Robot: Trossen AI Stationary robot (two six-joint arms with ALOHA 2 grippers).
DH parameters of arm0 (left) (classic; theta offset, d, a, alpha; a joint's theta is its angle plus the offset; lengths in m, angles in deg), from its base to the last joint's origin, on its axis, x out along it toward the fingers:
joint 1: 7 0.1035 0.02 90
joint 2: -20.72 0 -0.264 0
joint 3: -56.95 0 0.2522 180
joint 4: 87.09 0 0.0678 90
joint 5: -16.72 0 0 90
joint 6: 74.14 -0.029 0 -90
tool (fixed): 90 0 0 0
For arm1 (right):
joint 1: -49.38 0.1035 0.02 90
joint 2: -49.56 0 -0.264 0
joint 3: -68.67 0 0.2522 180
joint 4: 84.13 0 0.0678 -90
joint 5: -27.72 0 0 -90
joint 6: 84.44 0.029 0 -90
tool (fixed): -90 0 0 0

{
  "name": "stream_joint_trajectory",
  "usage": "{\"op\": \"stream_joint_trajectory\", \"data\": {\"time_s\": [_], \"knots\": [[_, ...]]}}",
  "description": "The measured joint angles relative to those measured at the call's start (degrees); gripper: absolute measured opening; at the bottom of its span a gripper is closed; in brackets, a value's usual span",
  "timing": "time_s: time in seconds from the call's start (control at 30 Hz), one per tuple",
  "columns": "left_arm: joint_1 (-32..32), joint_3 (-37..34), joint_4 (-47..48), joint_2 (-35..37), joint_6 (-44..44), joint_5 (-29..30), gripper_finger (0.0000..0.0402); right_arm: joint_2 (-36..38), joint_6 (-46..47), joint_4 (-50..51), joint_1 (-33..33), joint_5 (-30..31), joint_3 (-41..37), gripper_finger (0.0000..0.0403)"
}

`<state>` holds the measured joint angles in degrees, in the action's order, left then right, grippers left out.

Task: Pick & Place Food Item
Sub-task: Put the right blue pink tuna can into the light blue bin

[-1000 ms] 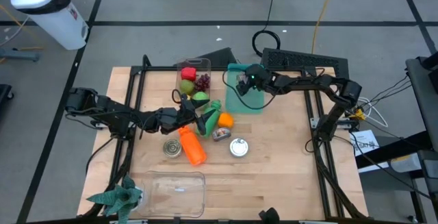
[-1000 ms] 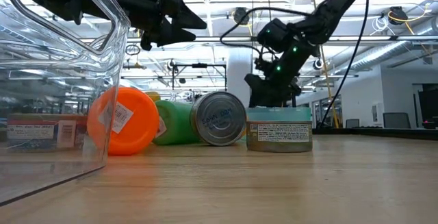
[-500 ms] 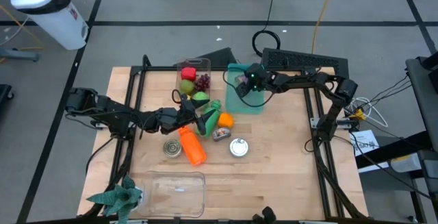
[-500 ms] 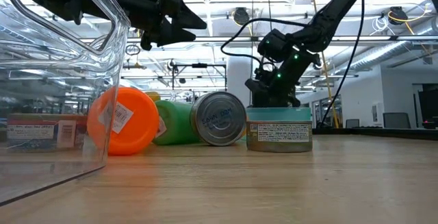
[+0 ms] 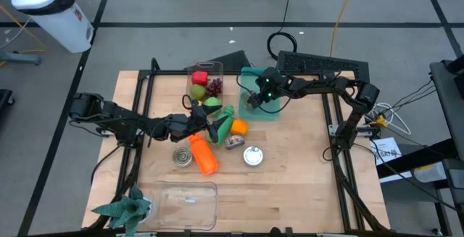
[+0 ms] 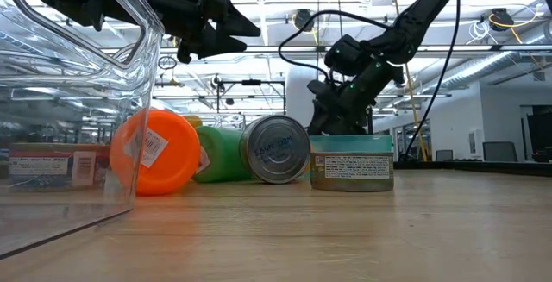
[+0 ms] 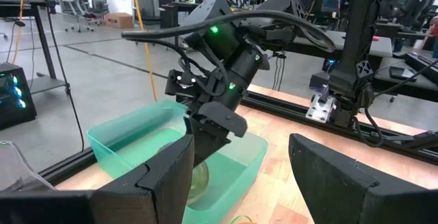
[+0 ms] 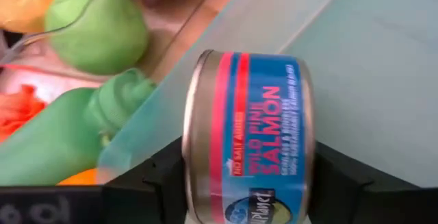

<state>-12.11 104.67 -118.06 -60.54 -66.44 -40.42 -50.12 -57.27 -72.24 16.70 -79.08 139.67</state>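
Observation:
A blue-and-red salmon can (image 8: 250,135) sits between the fingers of my right gripper (image 5: 255,99), inside the teal bin (image 5: 271,111) at the table's far middle. In the left wrist view the can (image 7: 200,177) shows low in the bin (image 7: 123,138), under my right gripper (image 7: 209,131). My left gripper (image 5: 214,127) hangs open and level over the pile of food items at the table's middle, with nothing between its fingers (image 7: 164,176). My right gripper pinches the salmon can between its two fingers, one on each flat end (image 8: 195,162). The can stands on edge with its label facing the wrist. The fingers slant down into the bin from the table's right side. Whether the can rests on the bin's floor, I cannot tell.
Below my left gripper lie an orange bottle (image 5: 204,154), a green bottle (image 5: 223,119), and several tins (image 5: 252,156). A clear box of fruit (image 5: 204,81) stands beside the bin. An empty clear tub (image 5: 185,202) and a toy plant (image 5: 123,209) are near the front edge.
My right gripper has tipped downward and rolled its wrist inside the teal bin, sinking a little toward the bin's floor.

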Motion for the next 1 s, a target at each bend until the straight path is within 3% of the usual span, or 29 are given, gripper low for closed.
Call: {"op": "stream_joint_trajectory", "data": {"time_s": [0.23, 0.77, 0.9, 1.0], "knots": [[0.00, 0.00, 0.02, 0.00, 0.02, 0.00, 0.0244, 0.00, -6.35, 0.08, 0.18, 1.98, 0.00, 0.0256], [0.00, 0.00, 0.02, 0.00, 0.02, 0.00, 0.0244, 0.02, -21.34, 3.15, 4.59, 27.26, 0.00, 0.0251], [-0.02, 0.00, 0.03, 0.00, 0.04, 0.00, 0.0244, 0.02, -23.46, 3.04, 5.08, 26.45, 0.00, 0.0247], [-0.02, 0.00, 0.02, 0.00, 0.04, 0.00, 0.0244, 0.01, -22.51, 3.04, 5.00, 22.46, 0.00, 0.0238]]}}
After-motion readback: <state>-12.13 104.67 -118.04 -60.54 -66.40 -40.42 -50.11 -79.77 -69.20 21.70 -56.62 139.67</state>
